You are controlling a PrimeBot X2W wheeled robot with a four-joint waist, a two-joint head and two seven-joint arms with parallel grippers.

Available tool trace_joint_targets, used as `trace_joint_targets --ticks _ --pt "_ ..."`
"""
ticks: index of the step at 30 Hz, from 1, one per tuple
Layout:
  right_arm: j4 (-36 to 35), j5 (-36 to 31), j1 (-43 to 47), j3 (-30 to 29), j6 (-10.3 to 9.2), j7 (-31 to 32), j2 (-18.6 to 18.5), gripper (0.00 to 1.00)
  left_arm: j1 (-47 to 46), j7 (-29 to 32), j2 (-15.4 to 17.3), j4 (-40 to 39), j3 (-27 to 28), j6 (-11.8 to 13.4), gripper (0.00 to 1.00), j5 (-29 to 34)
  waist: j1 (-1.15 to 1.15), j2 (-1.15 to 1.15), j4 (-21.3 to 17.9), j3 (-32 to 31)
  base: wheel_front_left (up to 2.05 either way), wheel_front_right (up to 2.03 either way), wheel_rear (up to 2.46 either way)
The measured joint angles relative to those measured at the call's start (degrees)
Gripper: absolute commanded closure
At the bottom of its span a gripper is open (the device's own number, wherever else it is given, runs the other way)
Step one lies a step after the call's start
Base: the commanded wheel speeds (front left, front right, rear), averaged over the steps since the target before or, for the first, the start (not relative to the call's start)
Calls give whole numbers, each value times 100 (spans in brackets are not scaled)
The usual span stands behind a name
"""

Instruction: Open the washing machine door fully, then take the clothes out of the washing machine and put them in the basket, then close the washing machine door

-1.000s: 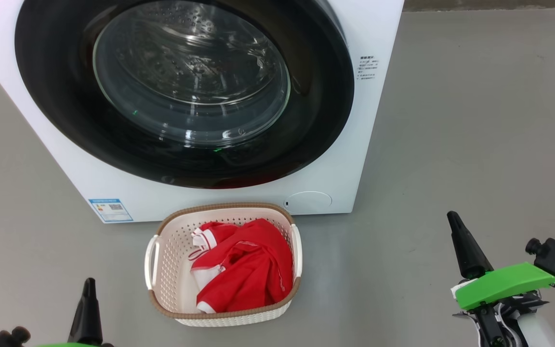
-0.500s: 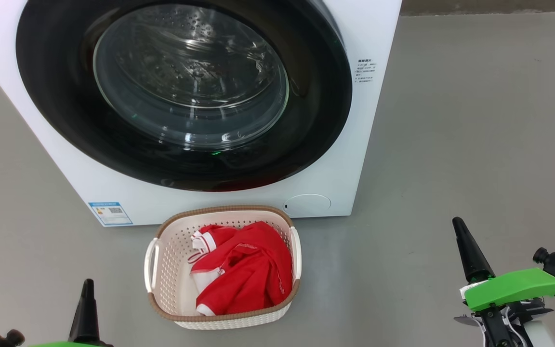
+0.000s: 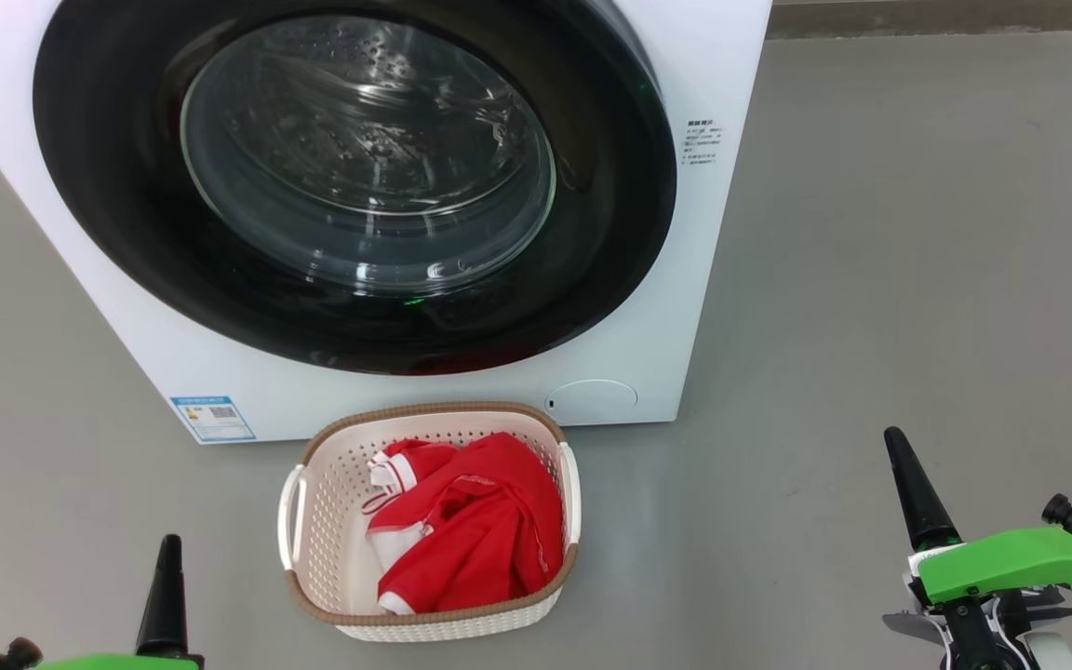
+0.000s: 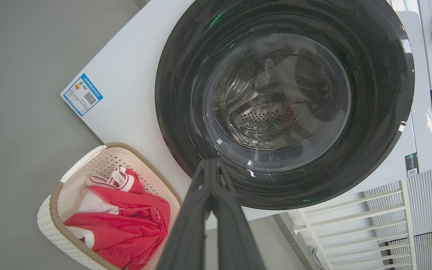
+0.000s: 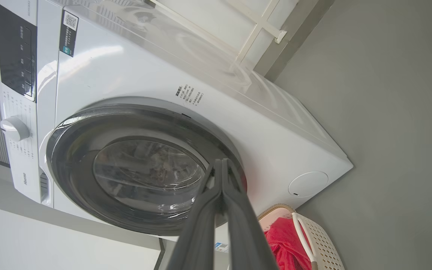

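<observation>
- The washing machine (image 3: 713,279) stands on the grey floor (image 3: 871,233) toward its far edge, its white front facing the robot.
- The washing machine door (image 3: 127,233) lies flat against that front. In the right wrist view its black rim sits flush with the cabinet, so it looks closed, though the latch itself cannot be made out.
- Through the glass bowl the steel drum shows bare, with no red fabric inside as far as can be seen.
- The basket (image 3: 434,409) sits on the floor just in front of the machine's lower edge, apart from it and below the door.
- The clothes (image 3: 480,530) — a red garment with white trim — lie bunched inside the basket against its right wall, within the rim.
- The left gripper (image 3: 168,549) is near the floor's near left corner, fingers pressed together on nothing and well clear of the basket.
- The right gripper (image 3: 894,447) is toward the near right — fingers likewise together and empty.
- Judging by this, opening, unloading and closing all look done, and at most a check that the door is latched is left.
</observation>
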Motion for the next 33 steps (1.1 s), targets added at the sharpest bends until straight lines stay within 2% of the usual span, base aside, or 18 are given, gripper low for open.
trace_joint_targets --ticks 33 --pt "-115 1744 255 -482 -3 555 286 100 -136 510 -33 187 162 -55 100 -1858 0 0 -41 -126 0 0 0"
